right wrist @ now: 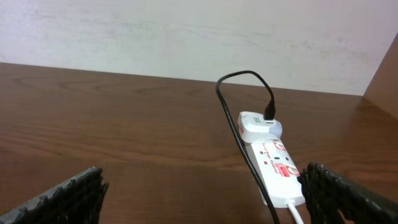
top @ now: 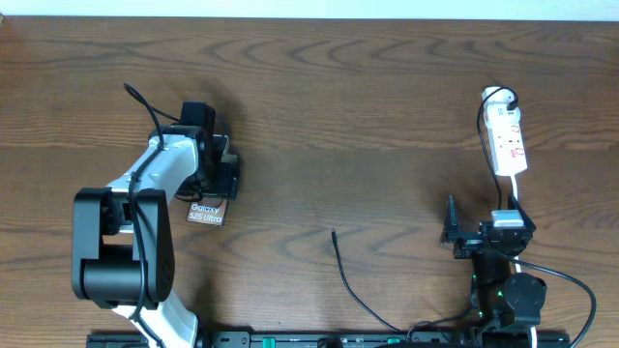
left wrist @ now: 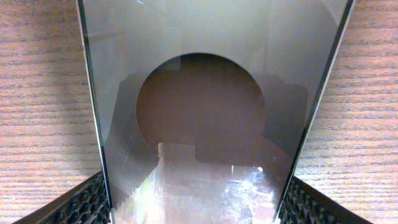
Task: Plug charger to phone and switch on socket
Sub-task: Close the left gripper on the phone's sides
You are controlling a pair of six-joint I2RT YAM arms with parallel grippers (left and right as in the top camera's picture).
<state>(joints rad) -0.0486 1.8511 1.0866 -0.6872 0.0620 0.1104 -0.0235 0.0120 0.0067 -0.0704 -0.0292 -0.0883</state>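
The phone (top: 205, 213) lies on the left half of the brown wooden worktop (top: 338, 97), and its end with the white "Galaxy S25 Ultra" lettering shows from under the left arm. The left hand (left wrist: 202, 205) is down over the phone. In the left wrist view, its 2 black ribbed fingers (left wrist: 93, 202) stand wide apart, one right at each long edge of the glossy slab. Whether they press on it cannot be told. The phone's surface mirrors a dark round shape. The charger (top: 348, 280) is a thin black cable running up from the near edge of the worktop. Its plug tip (top: 334, 233) rests on bare wood, well apart from the phone and between the 2 arms. The socket (top: 507, 135), a white power strip with red marks, lies at the far right. A white adapter (right wrist: 258, 124) sits on its far end, and a black lead loops out of the adapter. A white cord (right wrist: 295, 208) leaves the near end of the strip. The right hand (right wrist: 202, 174) faces the strip from the near side, with its fingers spread fully apart and nothing between them.
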